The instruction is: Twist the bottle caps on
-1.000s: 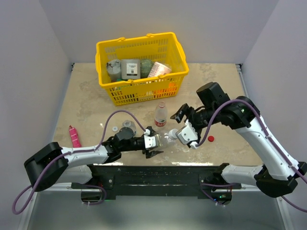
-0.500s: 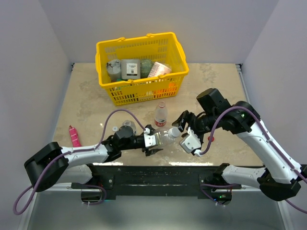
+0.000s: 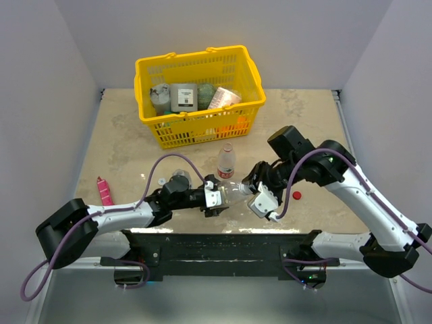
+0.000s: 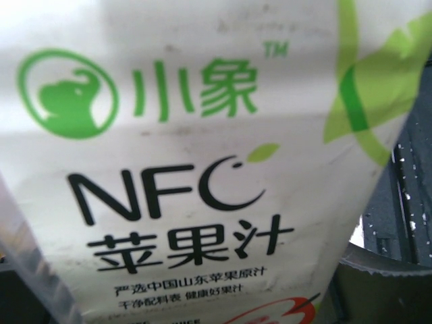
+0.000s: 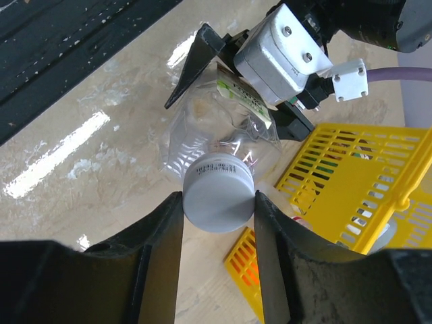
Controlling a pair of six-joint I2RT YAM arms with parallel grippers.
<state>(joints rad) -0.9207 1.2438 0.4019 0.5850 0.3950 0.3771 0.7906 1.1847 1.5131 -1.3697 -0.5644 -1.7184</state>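
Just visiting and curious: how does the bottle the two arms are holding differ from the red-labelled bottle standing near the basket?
The held bottle lies sideways; the red-labelled bottle stands upright. The held bottle is clamped by the left gripper, the right gripper pinching its white cap; the red-labelled bottle is untouched. Labels: white with green print versus red. Both are clear plastic.

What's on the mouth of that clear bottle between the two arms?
A white cap, pinched between the right claw's fingers. The cap covers the bottle's neck, so its threads are hidden.
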